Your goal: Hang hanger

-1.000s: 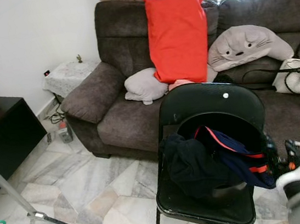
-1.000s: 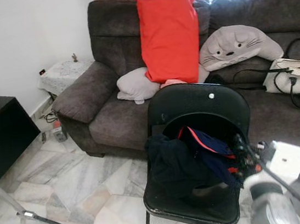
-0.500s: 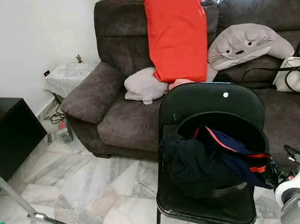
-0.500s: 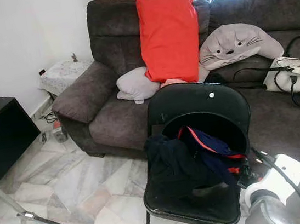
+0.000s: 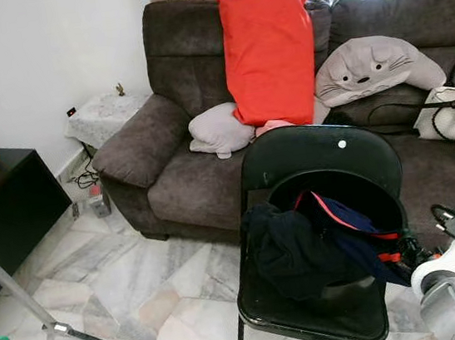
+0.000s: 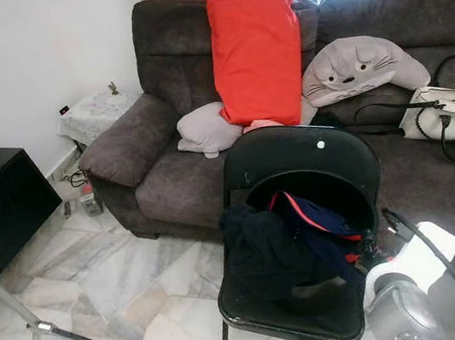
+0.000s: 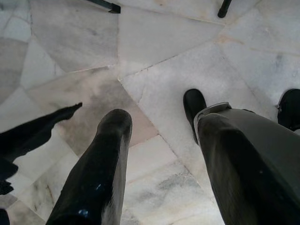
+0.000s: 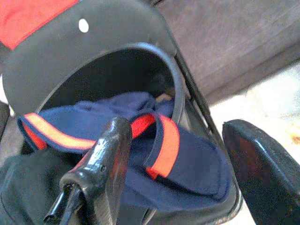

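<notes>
Clothes (image 5: 321, 246) heaped on black chair (image 5: 319, 162), right tool (image 8: 176, 164) apart beside them, left tool (image 7: 161, 154) apart over floor (image 7: 154, 51).

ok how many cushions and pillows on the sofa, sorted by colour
red pillow: 1
light grey cushion: 1
grey animal-face cushion: 1
total: 3

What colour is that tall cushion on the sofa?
Bright red cushion, clearest in the left eye view.
</notes>
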`<state>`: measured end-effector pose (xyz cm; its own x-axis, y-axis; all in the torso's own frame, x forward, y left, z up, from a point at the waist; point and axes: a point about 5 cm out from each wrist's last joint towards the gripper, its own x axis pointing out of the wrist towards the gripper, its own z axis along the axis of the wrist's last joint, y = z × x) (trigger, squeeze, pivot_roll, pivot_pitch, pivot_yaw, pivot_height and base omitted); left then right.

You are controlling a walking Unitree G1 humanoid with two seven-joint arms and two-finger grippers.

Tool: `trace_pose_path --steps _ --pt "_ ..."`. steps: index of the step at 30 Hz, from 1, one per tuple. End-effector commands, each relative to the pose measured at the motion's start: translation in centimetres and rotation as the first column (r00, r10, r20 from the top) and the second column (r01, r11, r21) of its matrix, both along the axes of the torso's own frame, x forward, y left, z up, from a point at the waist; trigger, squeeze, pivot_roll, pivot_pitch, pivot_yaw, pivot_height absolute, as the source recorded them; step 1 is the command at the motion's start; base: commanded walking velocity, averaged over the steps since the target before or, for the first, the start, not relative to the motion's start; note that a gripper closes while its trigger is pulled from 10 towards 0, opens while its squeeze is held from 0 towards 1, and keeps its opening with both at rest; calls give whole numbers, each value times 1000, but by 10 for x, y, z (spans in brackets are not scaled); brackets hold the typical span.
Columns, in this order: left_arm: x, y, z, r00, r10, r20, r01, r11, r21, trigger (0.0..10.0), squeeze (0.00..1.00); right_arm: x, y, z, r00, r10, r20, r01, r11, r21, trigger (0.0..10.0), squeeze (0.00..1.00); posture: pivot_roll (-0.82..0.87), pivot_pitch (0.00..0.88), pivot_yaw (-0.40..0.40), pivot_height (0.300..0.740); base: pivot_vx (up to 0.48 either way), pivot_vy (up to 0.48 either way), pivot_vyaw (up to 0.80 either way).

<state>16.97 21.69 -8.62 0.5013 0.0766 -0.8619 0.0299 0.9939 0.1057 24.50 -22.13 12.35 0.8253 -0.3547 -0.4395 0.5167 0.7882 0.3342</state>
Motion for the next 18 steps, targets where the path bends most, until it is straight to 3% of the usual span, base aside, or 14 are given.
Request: trace_pose_path --steps 1,18 --pt "-1 3 0 1000 -8 -5 8 1000 13 10000 0 7 8 2 999 43 5 -43 999 19 10000 0 -150 2 68 740 0 0 0" --pt "-1 3 0 1000 -7 -6 7 1000 13 10000 0 9 -1 -4 998 4 -57 -2 1000 30 10000 0 -144 2 68 740 0 0 0"
